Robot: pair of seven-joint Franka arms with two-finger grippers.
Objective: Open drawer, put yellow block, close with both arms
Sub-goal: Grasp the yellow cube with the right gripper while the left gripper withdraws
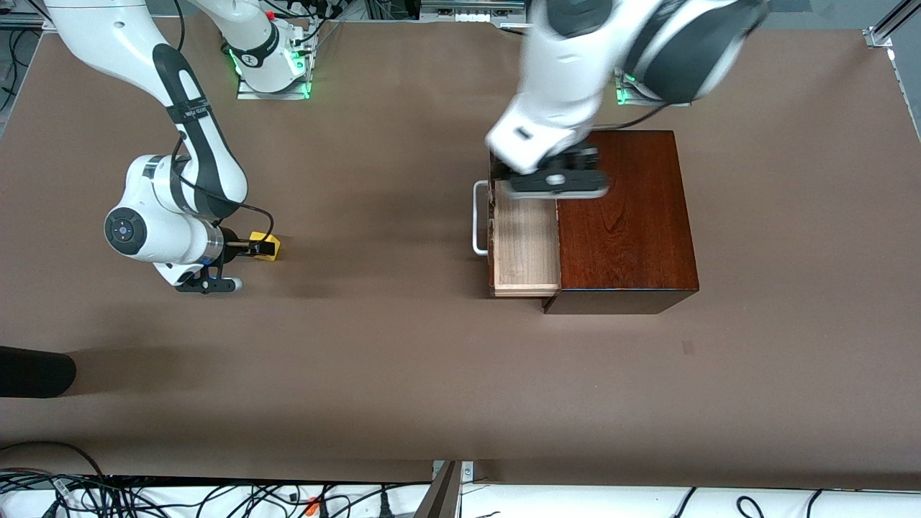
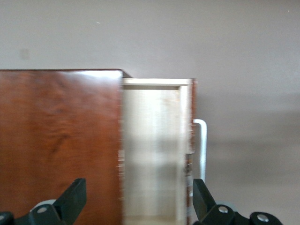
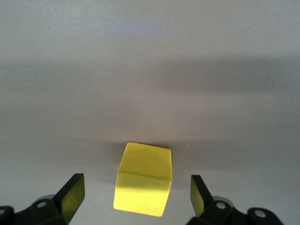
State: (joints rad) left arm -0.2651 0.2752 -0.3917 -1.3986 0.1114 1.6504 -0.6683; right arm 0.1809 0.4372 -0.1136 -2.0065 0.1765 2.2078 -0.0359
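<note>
The drawer (image 1: 527,241) stands pulled partway out of the dark mahogany box (image 1: 624,216), which sits on the brown tabletop (image 1: 403,360) toward the left arm's end. Its pale wooden tray is bare inside, and its white bar handle (image 1: 478,218) juts out from the reddish-brown front toward the right arm's end of the tabletop. The left end effector (image 1: 557,183) hangs over the seam where the box's top meets the open tray; in the left wrist view its two black fingers (image 2: 72,199) stand wide apart, one over the box's glossy top (image 2: 61,140) and the other near the drawer's front and handle (image 2: 201,150), clamping nothing. Well apart from the box, toward the right arm's end, the yellow block (image 1: 264,245) rests on the tabletop. The right end effector (image 1: 245,248) is down low at the block, pointing nearly straight down at it. The right wrist view shows the block (image 3: 144,179) sitting between the spread fingers (image 3: 71,196), with a gap visible on each side, so the fingers are apart and not pressing on the cube.
</note>
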